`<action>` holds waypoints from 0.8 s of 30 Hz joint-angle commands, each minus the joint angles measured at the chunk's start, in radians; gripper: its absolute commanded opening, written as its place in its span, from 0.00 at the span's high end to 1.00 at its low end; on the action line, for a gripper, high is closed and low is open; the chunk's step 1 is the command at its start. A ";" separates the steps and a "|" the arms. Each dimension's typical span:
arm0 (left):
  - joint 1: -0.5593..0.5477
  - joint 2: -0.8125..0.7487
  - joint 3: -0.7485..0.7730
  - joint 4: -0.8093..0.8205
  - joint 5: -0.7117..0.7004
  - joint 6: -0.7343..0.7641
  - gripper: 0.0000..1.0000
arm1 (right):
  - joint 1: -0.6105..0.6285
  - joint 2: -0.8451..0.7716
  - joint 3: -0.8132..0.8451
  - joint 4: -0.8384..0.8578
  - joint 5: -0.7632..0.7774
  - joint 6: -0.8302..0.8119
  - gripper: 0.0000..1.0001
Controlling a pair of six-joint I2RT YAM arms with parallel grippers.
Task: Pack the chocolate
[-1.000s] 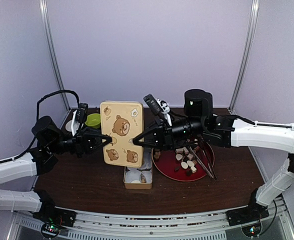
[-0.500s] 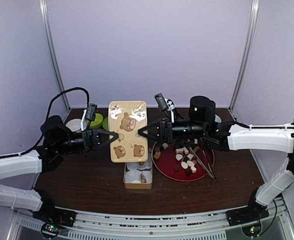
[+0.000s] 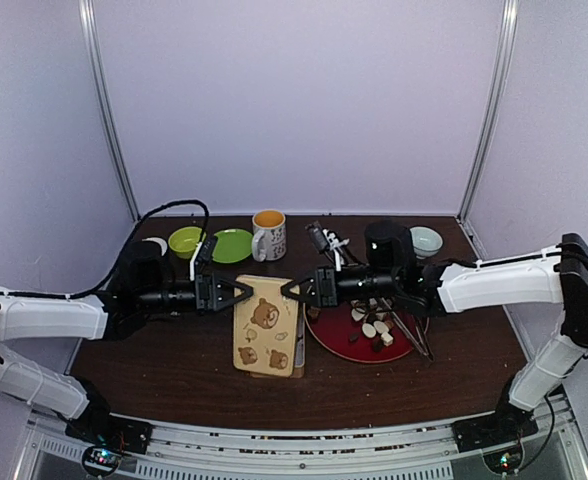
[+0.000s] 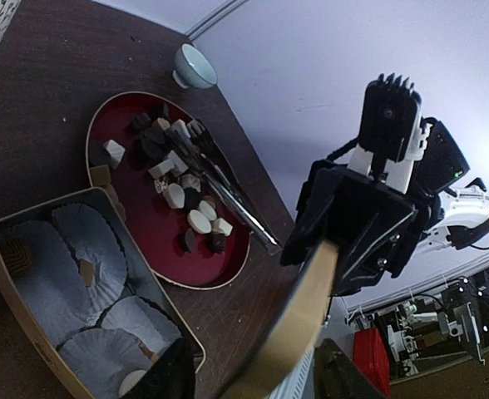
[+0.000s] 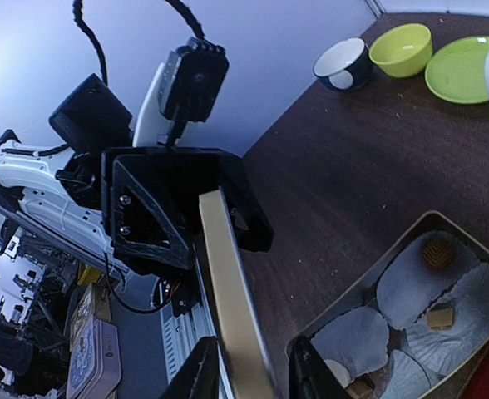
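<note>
The cream tin lid (image 3: 266, 325) with bear pictures lies tilted over the open tin (image 3: 300, 352), hiding most of it. My left gripper (image 3: 242, 292) and right gripper (image 3: 289, 291) face each other at the lid's far corners. In the left wrist view the lid (image 4: 307, 303) passes edge-on between wide-apart fingers (image 4: 171, 376). In the right wrist view the lid (image 5: 228, 283) sits between fingers (image 5: 307, 370) with a gap on one side. Chocolate (image 3: 374, 325) lies on the red plate (image 3: 324, 340). A tan piece (image 5: 441, 316) rests on paper liners in the tin (image 5: 361, 274).
Dark tongs (image 3: 409, 330) lie across the red plate's right side. Behind stand a mug (image 3: 268, 233), a green plate (image 3: 232, 245), a green bowl and a pale bowl. A dark bowl (image 5: 344, 65) sits far left.
Both arms came down and toward the tin, bringing the lid from upright above the table to tilted over the tin. Both sets of jaws have widened.
</note>
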 commanded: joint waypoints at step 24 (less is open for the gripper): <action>0.001 -0.103 0.130 -0.722 -0.256 0.389 0.19 | 0.017 -0.007 -0.078 -0.250 0.220 -0.002 0.61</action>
